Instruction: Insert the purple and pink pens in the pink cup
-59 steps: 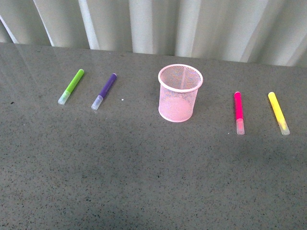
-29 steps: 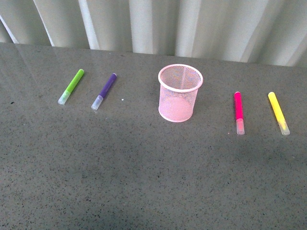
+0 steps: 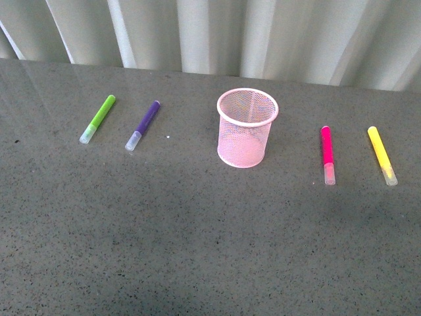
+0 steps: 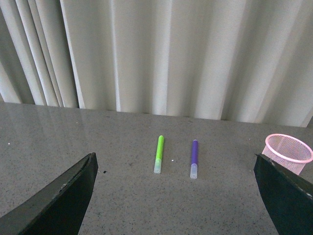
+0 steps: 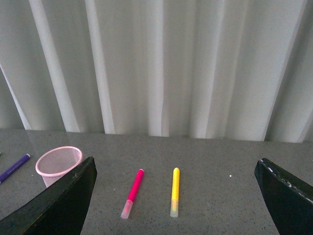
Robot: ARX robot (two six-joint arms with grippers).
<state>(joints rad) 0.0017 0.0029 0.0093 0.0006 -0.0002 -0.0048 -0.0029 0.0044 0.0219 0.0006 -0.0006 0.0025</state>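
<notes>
**Left tool** (image 4: 173,157). Jaws spread wide at the lower corners of the left wrist view, with nothing between them. It is empty, held above the surface (image 3: 197,250), and out of the front view.

**Right tool** (image 5: 175,160). Likewise spread wide and empty, held above the surface and out of the front view.

**Purple pen** (image 3: 143,125). Lies flat on the surface to the left of the cup, pale cap toward the robot. It faces the left tool, so it is probably that arm's pick.

**Pink pen** (image 3: 327,155). Lies flat to the right of the cup, cap toward the robot. It sits before the right tool, so it is probably that arm's pick.

**Pink cup** (image 3: 243,141). Stands upright at centre between the two pens, mouth open upward and empty as far as the mesh shows. Its middle position looks meant to serve both arms.

**Lime-green marker** (image 3: 98,118). Lies near the purple pen on its outer side, roughly parallel and not touching. It is not wanted.

**Yellow marker** (image 3: 381,155). Lies near the pink pen on its outer side, not touching. It is not wanted.

**Clearances.** Each wanted pen is the inner one of its pair, with bare surface on both flanks, which looks like room enough for the jaws to straddle it. The cup stands well apart from every pen. The near half of the surface is bare. The far edge meets a curtain (image 3: 217,33) well behind the row.
</notes>
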